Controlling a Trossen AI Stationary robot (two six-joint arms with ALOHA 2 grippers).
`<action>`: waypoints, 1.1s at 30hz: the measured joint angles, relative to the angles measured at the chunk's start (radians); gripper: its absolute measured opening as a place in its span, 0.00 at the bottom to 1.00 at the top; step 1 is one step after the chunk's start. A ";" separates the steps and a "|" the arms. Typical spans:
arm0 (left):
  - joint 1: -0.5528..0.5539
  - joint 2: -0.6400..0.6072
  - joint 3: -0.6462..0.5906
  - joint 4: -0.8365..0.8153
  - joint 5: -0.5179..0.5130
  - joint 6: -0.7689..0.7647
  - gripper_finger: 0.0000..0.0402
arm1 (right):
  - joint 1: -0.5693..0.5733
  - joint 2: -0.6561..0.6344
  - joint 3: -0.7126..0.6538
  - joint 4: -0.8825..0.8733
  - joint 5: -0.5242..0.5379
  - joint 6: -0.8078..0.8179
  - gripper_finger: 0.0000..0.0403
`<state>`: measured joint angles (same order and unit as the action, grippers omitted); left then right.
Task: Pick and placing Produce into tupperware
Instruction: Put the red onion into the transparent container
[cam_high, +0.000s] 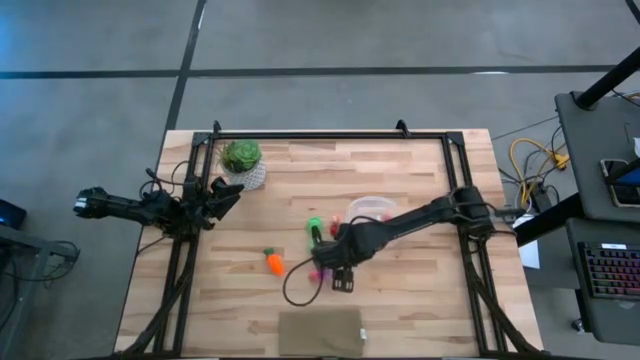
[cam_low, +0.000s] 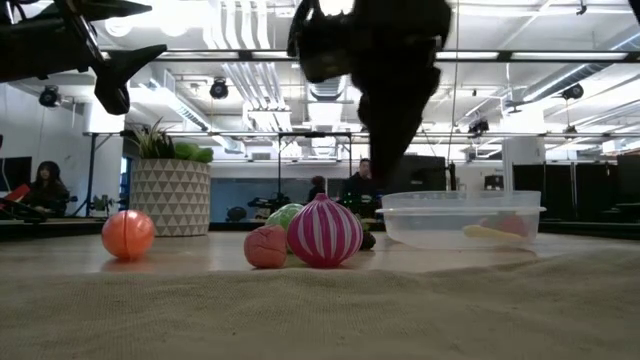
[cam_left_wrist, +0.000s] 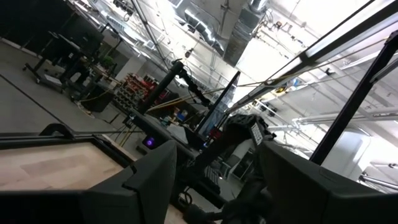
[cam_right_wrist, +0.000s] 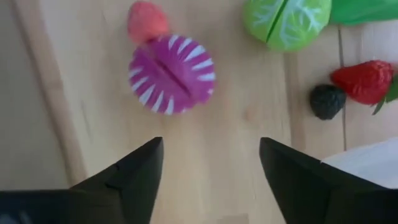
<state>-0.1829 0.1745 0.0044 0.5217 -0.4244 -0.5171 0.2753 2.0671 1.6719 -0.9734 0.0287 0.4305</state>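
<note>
My right gripper (cam_right_wrist: 211, 146) hangs open above the table, pointing down, its fingers clear of everything. Just beyond its fingertips a magenta white-striped piece (cam_right_wrist: 172, 73) lies on the wood, with a small pink-red piece (cam_right_wrist: 147, 20) beside it. Farther off lie a green ball (cam_right_wrist: 287, 22), a red strawberry (cam_right_wrist: 367, 81) and a dark berry (cam_right_wrist: 328, 101). The orange carrot (cam_high: 272, 263) lies to the left. The clear tupperware (cam_low: 462, 218) stands on the table and holds a yellow piece (cam_low: 490, 233). My left gripper (cam_high: 225, 190) waits open at the table's left.
A leafy plant in a white patterned pot (cam_high: 243, 165) stands at the far left, close to my left gripper. A beige cloth pad (cam_high: 320, 332) lies at the near edge. A dark cable (cam_high: 293, 285) loops over the table by my right gripper. Black frame rails (cam_high: 330, 136) border the table.
</note>
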 joint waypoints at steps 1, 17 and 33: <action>0.000 0.000 0.000 0.000 0.000 0.000 0.54 | -0.002 0.010 0.010 -0.001 0.000 0.001 0.67; 0.000 0.002 0.000 -0.047 0.002 -0.002 0.54 | 0.038 0.079 0.097 0.071 0.052 -0.239 0.75; 0.000 0.002 0.000 -0.046 0.006 -0.001 0.54 | 0.054 0.080 0.029 0.200 0.051 -0.285 0.80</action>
<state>-0.1829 0.1761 0.0048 0.4759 -0.4183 -0.5185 0.3298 2.1471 1.7010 -0.7734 0.0801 0.1455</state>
